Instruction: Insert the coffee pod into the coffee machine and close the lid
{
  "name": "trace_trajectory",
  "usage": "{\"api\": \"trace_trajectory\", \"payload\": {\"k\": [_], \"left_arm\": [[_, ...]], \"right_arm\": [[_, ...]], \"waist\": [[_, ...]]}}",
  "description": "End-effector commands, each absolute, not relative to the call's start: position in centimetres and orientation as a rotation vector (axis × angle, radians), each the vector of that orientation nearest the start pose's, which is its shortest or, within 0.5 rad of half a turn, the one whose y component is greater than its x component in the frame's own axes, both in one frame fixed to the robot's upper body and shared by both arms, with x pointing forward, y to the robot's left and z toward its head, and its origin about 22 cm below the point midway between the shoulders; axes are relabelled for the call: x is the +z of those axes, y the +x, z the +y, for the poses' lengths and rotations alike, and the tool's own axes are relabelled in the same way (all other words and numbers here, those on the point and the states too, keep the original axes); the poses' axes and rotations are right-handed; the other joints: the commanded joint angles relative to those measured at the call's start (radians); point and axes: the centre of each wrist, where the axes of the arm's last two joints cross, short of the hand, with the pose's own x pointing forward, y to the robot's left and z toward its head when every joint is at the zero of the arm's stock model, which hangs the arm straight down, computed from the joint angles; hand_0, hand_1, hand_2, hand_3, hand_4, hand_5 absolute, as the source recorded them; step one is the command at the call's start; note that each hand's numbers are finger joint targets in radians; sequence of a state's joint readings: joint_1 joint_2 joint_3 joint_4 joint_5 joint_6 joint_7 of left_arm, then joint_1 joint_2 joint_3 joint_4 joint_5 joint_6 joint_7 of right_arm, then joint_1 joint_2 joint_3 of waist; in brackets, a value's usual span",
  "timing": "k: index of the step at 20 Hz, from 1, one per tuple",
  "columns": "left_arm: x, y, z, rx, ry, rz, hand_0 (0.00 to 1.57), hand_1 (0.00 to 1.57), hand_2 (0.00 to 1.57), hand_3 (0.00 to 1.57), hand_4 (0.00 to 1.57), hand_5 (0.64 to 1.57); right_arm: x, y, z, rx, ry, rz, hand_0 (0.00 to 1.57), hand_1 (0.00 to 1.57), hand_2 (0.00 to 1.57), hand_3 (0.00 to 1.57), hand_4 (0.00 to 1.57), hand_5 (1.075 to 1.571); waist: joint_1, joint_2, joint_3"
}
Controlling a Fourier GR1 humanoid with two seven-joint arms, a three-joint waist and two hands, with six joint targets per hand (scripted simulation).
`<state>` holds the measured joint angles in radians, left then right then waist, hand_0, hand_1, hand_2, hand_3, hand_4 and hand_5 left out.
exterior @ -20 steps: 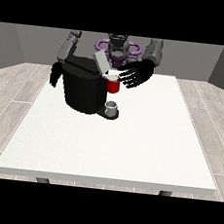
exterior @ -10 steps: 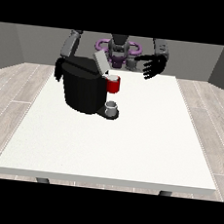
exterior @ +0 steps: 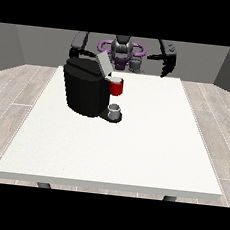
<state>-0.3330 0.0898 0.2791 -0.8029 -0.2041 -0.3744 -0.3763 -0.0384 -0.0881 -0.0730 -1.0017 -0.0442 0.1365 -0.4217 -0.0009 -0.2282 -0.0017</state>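
The black coffee machine [exterior: 87, 90] stands on the left half of the white table [exterior: 133, 149], its grey lid [exterior: 104, 63] tilted up and open. A red thing at the machine [exterior: 116, 86] sits at its front right. Below that, a small grey thing [exterior: 115, 109] rests on the machine's base. The hand at the view's right [exterior: 166, 66] hangs in the air over the table's far edge, well right of the machine, fingers relaxed and holding nothing. The hand at the view's left [exterior: 72, 55] is mostly hidden behind the machine's top left corner.
The robot's torso [exterior: 122, 52] rises just behind the table's far edge. Wooden floor surrounds the table on all sides.
The hand at the view's right has pulled away from the red thing at the machine, up and to the right. The hand at the view's left rose from the machine's left side to behind it.
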Motion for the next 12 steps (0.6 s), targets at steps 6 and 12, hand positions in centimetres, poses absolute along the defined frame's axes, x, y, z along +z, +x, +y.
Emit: {"api": "trace_trajectory", "payload": {"k": [6,12], "left_arm": [[-12.7,22.2,32.4,-0.133,-0.068,-1.342,0.00,0.00,0.00,0.00,0.34,1.571],[-14.2,19.9,30.5,-0.087,-0.131,-1.282,0.00,0.00,0.00,0.00,0.18,1.571]], "right_arm": [[-4.9,24.2,-19.5,0.185,0.182,-1.614,0.00,0.00,0.00,0.00,0.27,1.571],[-0.4,23.4,-17.5,0.265,0.141,-1.689,0.00,0.00,0.00,0.00,0.20,1.571]], "waist": [[-0.077,-0.105,0.0009],[-0.072,-0.154,0.0013]]}}
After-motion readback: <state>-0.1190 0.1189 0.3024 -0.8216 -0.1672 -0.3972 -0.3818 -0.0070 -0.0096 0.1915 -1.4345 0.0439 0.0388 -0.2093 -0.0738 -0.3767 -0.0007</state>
